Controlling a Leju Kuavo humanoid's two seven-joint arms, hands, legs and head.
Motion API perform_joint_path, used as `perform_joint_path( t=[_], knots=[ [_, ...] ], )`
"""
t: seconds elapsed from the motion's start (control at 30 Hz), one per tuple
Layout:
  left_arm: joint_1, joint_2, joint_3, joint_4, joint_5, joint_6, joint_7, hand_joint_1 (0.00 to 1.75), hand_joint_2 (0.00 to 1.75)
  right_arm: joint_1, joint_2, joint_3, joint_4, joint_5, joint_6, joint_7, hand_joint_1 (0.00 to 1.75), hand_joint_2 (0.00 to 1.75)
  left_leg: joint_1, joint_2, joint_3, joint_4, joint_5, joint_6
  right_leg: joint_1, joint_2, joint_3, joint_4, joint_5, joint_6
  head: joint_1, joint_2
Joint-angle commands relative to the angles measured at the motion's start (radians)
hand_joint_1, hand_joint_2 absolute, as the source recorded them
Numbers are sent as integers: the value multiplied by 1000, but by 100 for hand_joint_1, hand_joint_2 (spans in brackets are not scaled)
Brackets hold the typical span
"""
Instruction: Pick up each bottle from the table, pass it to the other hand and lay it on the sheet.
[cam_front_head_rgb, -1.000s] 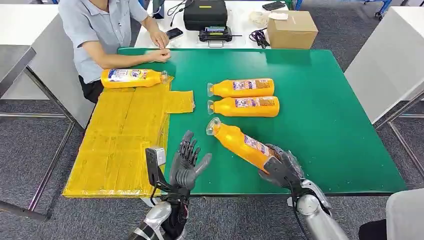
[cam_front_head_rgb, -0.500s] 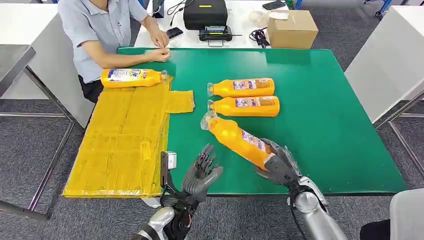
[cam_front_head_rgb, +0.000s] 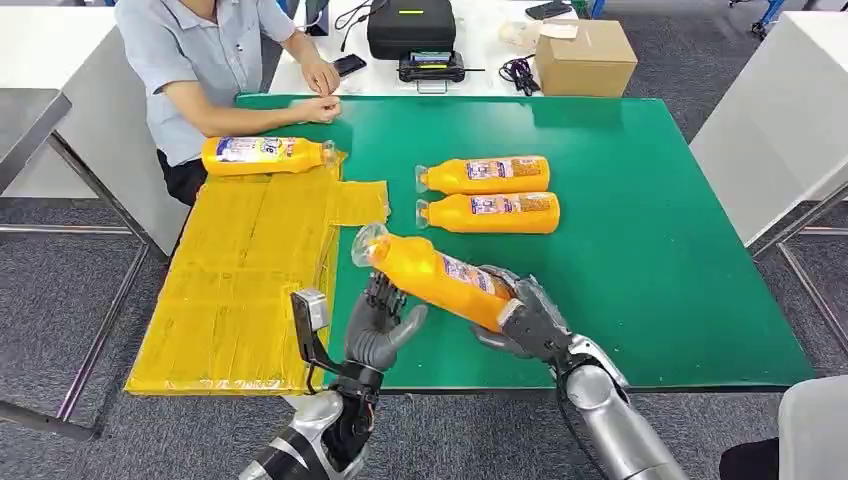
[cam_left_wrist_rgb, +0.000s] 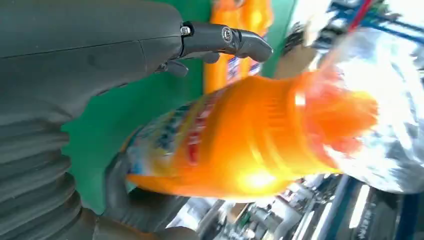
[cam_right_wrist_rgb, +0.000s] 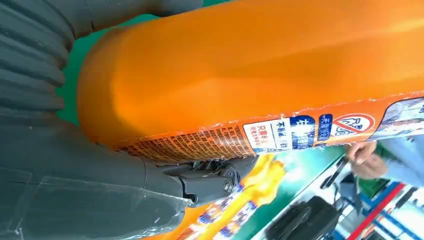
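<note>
We see the right hand (cam_front_head_rgb: 525, 318) gripping an orange bottle (cam_front_head_rgb: 432, 275) by its base end, holding it lifted above the near part of the green surface (cam_front_head_rgb: 650, 250). The bottle slants up and to the left, its clear cap end pointing toward the yellow sheet (cam_front_head_rgb: 240, 280). In the right wrist view the fingers wrap under the bottle's labelled body.

The left hand (cam_front_head_rgb: 380, 325) stands just below the bottle's neck end with its fingers apart and raised. In the left wrist view the bottle lies across the palm side of this hand, one dark finger (cam_left_wrist_rgb: 225, 40) arching over it, but we cannot tell whether the hand has hold of it or only touches it.

Two more orange bottles lie side by side on the surface, beyond the held one: the far bottle (cam_front_head_rgb: 485, 175) and the nearer bottle (cam_front_head_rgb: 490, 212), both with caps pointing left. A fourth bottle (cam_front_head_rgb: 265, 155) lies on the far end of the sheet, which covers the left edge of the surface.

A person (cam_front_head_rgb: 215, 60) sits at the far left corner, hands resting on the surface.
</note>
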Motion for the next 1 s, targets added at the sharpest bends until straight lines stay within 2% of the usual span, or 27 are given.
perform_joint_path(
  t=[0.03, 0.47, 0.5, 0.53, 0.57, 0.77, 0.83, 0.93, 0.97, 1.0],
  knots=[
    [-53, 11, 66, 50, -49, 15, -37, 0, 175, -92, 28, 96, 104, -23, 38, -9, 175, 175, 1, 4, 2, 0, -1, -2, 1, 4, 1, 0, 0, -2, 0, 0],
    [-81, -9, 62, 123, -18, -45, -25, 0, 175, -126, 55, 151, 126, -59, 95, -13, 173, 175, 1, 4, 2, 0, -1, -2, 1, 3, 1, 0, 0, -3, 0, 0],
    [-80, -10, 61, 124, -17, -47, -25, 23, 175, -125, 56, 151, 126, -64, 97, -13, 171, 175, 1, 4, 2, 0, -1, -2, 1, 3, 1, 0, 0, -3, 0, 0],
    [-81, -11, 62, 127, -16, -44, -26, 63, 175, -125, 56, 153, 124, -64, 95, -13, 175, 175, 1, 3, 1, 0, -1, -2, 1, 2, 0, 0, 0, -2, 0, 0],
    [-81, -11, 62, 127, -16, -44, -26, 171, 175, -125, 56, 153, 124, -64, 95, -13, 168, 175, 1, 3, 1, 0, -1, -1, 1, 2, 0, 0, 0, -2, 0, 0],
    [-84, -13, 65, 122, -19, -30, -46, 175, 175, -128, 57, 156, 126, -70, 95, -11, 166, 175, 0, 2, 1, 0, 0, -1, 1, 2, 0, 0, 0, -1, 0, 0],
    [-81, -14, 75, 108, -20, -5, -64, 175, 175, -131, 58, 156, 137, -74, 93, -9, 159, 175, 1, 3, 1, 0, -1, -2, 1, 2, 0, 0, 0, -2, 0, 0],
    [-75, -7, 92, 62, -28, 49, -87, 175, 175, -127, 54, 148, 155, -89, 96, -4, 141, 175, 1, 3, 2, 0, -1, -2, 1, 3, 1, 0, 0, -2, 0, 0],
    [-70, -4, 95, 44, -33, 63, -92, 175, 175, -123, 53, 142, 159, -97, 98, -4, 70, 175, 2, 4, 3, 1, -2, -3, 2, 3, 2, 0, -1, -3, 0, 0],
    [-69, -2, 95, 39, -35, 64, -94, 175, 175, -123, 52, 140, 161, -98, 97, -4, 42, 175, 2, 4, 3, 1, -2, -3, 2, 3, 2, 0, -1, -3, 0, 0]
  ],
)
